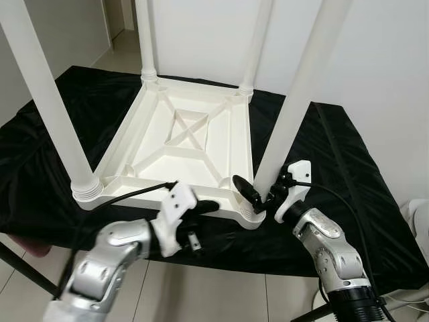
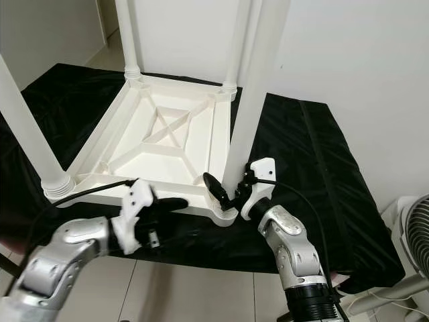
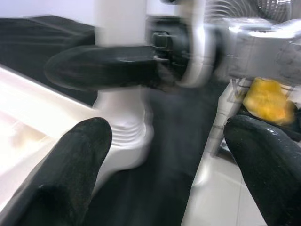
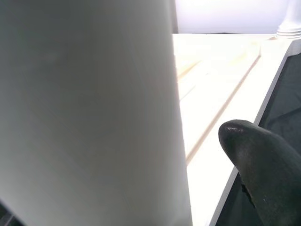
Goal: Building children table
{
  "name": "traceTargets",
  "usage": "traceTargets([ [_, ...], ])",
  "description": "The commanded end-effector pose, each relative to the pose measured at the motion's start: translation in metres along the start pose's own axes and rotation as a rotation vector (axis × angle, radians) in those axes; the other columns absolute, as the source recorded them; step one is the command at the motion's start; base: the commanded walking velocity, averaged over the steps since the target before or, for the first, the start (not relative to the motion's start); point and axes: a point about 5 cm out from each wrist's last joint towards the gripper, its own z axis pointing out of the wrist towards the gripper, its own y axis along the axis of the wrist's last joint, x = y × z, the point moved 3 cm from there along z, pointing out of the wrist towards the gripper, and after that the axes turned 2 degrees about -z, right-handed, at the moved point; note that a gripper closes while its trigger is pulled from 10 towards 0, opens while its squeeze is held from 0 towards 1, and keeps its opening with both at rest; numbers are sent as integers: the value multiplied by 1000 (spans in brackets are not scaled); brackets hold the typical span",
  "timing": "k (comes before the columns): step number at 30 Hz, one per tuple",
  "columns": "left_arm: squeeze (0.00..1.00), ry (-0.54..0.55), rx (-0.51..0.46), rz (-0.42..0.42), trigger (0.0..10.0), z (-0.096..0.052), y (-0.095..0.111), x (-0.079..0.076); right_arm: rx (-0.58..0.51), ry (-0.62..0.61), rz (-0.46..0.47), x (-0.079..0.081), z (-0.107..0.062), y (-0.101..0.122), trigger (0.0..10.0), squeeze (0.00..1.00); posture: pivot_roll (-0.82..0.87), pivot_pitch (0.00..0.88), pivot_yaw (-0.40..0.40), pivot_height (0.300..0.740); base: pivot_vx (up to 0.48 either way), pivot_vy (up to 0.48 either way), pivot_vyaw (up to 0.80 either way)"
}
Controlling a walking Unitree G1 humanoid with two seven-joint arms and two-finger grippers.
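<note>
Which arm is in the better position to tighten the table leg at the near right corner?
Right. The right gripper already has its fingers around the base of the near right leg. The left gripper is open and sits lower, beside the front rim of the upturned table top, not on any leg.

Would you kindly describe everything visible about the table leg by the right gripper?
The near-right table leg is a smooth white round post, plastic by its look, upright in the ribbed corner socket of the upturned white tabletop on the black cloth. The right gripper straddles its base, one finger on each side.
</note>
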Motion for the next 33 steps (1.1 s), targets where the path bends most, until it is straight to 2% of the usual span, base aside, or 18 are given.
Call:
traceTargets([
  [1, 0, 76, 4, -18, 10000, 5, 0, 6, -1, -67, -20, -15, -4, 0, 10000, 0, -50, 35, -88, 740, 0, 0, 0],
  [5, 0, 127, -71, -57, 10000, 22, 13, 11, -24, -172, -45, -37, -12, 5, 10000, 0, -73, 40, -80, 740, 0, 0, 0],
  [8, 0, 174, -94, -70, 10000, 29, 17, 16, -32, -215, -49, -45, -15, 6, 10000, 0, -84, 44, -79, 740, 0, 0, 0],
  [10, 0, 174, -94, -70, 10000, 29, 17, 16, -32, -215, -49, -45, -15, 6, 10000, 0, -84, 44, -79, 740, 0, 0, 0],
  [11, 0, 220, -101, -70, 10000, 36, 18, 21, -29, -245, -50, -51, -18, 6, 10000, 0, -93, 46, -83, 740, 0, 0, 0],
  [13, 0, 234, -103, -72, 10000, 39, 18, 22, -26, -255, -51, -53, -20, 5, 10000, 0, -93, 46, -83, 740, 0, 0, 0],
  [15, 0, 250, -75, -77, 10000, 50, 17, 20, -20, -299, -56, -62, -26, 2, 10000, 0, -93, 46, -83, 740, 0, 0, 0],
  [17, 0, 248, -84, -69, 10000, 52, 19, 18, -22, -314, -56, -64, -28, 2, 10000, 0, -93, 46, -83, 740, 0, 0, 0],
  [19, 0, 235, -105, -63, 10000, 54, 22, 15, -26, -367, -62, -74, -32, 2, 10000, 0, -92, 45, -80, 740, 0, 0, 0],
  [23, 0, 242, -80, -35, 10000, 54, 21, 14, -33, -390, -50, -78, -35, 2, 10000, 0, -88, 41, -81, 740, 0, 0, 0],
  [25, 0, 193, -120, 59, 10000, 47, 25, 7, -15, -355, -67, -74, -35, -2, 10000, 0, -81, 37, -80, 740, 0, 0, 0],
  [27, 0, 180, -124, 91, 10000, 44, 25, 4, -8, -340, -72, -71, -35, -4, 10000, 0, -81, 37, -80, 740, 0, 0, 0],
  [33, 0, 125, -68, 56, 10000, 41, 17, -3, -2, -265, -93, -66, -30, -5, 10000, 0, -68, 25, -87, 740, 0, 0, 0],
])
